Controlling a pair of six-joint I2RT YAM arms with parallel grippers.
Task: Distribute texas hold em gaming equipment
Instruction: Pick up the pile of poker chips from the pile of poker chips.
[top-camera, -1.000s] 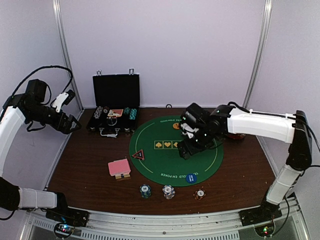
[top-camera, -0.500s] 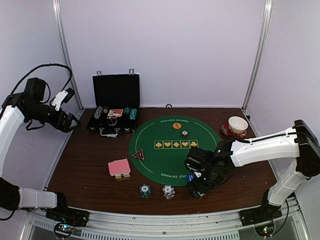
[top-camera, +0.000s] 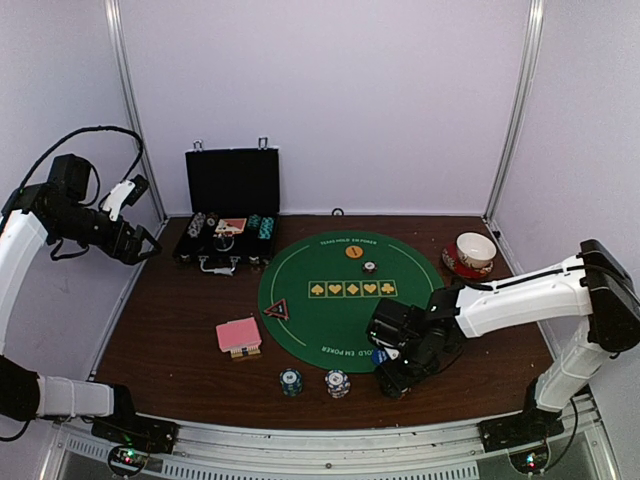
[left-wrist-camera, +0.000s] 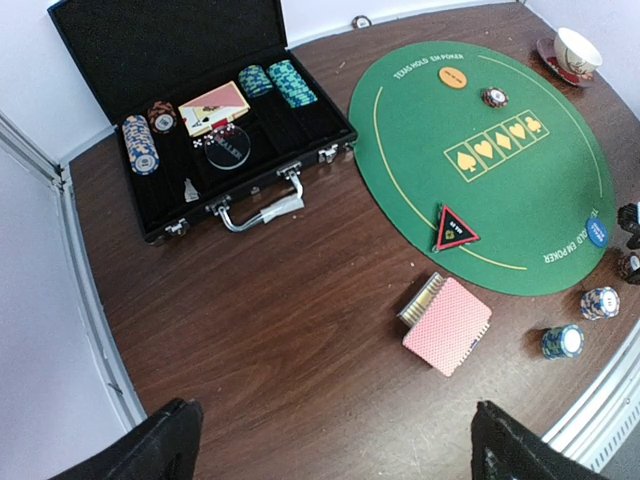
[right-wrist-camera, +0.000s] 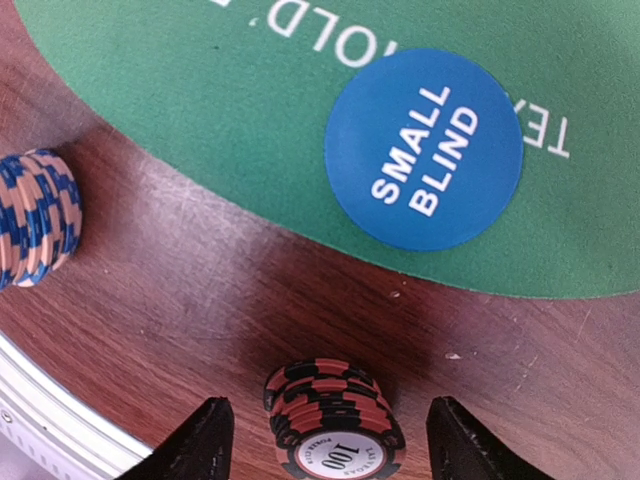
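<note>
**Right arm drops onto the red stack**

Red stack (right-wrist-camera: 335, 420): on bare table at the near edge, just off the mat (top-camera: 300, 300), right of the blue-white stack (right-wrist-camera: 35, 215) and the teal stack (top-camera: 291, 381). Top chip reads 100. The blue disc (right-wrist-camera: 424, 150) lies on the mat's near rim, just beyond it.

Right gripper (top-camera: 392, 380): low over the red stack, one finger on each side. Jaws apart, a sliver of table showing on both sides, no contact yet.

Change: a second ago this arm hung over the mat's centre; it has since swung to the near edge and come down. Likely meaning: the grab on the red stack is about to start, with three stacks still undealt.

One chip (top-camera: 369, 266) sits on the mat just near of the orange disc (top-camera: 353, 252); the arm covered that spot before.

Left gripper (left-wrist-camera: 335, 440): high over the table's left edge, unmoved, jaws wide apart, nothing between them.

Views:
- The top view hides the red stack under the gripper; only the right wrist shows the finger gaps.
- The left wrist looks into the case (left-wrist-camera: 200, 130) at the far left: chip rows, a card pack and a clear disc still unpacked.
- It also shows the cards (left-wrist-camera: 447, 325) and triangle (left-wrist-camera: 455, 228) plainly.
</note>
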